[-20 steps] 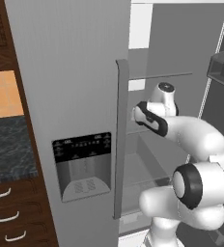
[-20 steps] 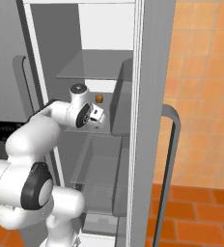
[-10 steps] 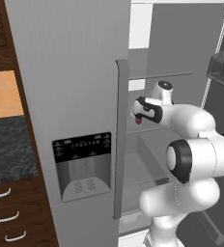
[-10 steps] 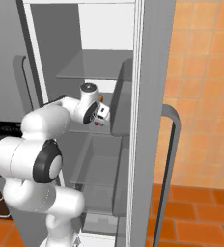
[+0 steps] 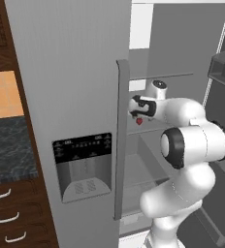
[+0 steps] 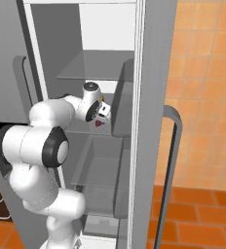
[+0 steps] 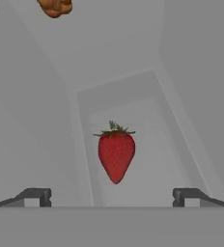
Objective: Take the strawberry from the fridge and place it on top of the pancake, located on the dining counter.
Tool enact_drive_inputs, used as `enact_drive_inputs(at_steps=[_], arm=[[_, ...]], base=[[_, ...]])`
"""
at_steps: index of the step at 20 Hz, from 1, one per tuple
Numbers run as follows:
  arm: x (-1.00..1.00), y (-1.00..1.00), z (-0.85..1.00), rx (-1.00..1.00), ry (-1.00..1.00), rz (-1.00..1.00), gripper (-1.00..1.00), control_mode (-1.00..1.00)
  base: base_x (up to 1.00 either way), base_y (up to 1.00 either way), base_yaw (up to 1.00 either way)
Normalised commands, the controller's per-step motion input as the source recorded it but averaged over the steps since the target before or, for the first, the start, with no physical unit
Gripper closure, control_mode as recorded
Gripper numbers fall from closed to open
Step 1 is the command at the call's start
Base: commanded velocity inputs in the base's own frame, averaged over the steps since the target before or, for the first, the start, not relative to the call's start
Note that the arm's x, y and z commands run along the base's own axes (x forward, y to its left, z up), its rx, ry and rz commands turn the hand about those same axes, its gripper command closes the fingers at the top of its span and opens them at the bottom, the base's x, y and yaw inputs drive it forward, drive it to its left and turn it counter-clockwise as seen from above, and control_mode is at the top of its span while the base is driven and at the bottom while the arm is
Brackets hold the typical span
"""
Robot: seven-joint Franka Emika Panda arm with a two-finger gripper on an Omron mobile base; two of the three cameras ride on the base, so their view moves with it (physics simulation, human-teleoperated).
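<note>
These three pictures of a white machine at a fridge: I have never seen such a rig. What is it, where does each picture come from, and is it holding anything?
The machine is a white robot arm with dark joints, on a base that can drive. Its gripper reaches into the open fridge.

Two pictures come from cameras on the base, behind the arm to its left and right. The third comes from a camera on the hand, looking along the gripper; the two dark tips at its bottom are the fingertips.

The strawberry lies on a fridge shelf just ahead, centred between the open jaws. Nothing is held yet. A brownish item sits further back; I cannot tell what it is.
</note>
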Motion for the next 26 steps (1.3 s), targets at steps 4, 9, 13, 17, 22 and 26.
enact_drive_inputs(at_steps=[4, 9, 13, 17, 22, 26], arm=[[0.55, -0.05, -0.28, 0.0, 0.0, 0.0, -1.0, -1.0], [0.5, 0.0, -0.24, 0.0, 0.01, 0.0, -1.0, -1.0], [0.29, 0.0, -0.15, 0.0, 0.11, 0.0, -1.0, -1.0], [0.19, 0.0, -0.08, 0.0, 0.05, 0.0, -1.0, -1.0], [-0.1, 0.0, -0.05, 0.0, 0.07, 0.0, -1.0, -1.0], [-0.37, 0.0, -0.04, 0.0, 0.0, 0.0, -1.0, -1.0]], base=[[0.0, 0.0, 0.0], [0.0, 0.0, 0.0], [0.0, 0.0, 0.0], [0.0, 0.0, 0.0], [0.0, 0.0, 0.0], [0.0, 0.0, 0.0]])
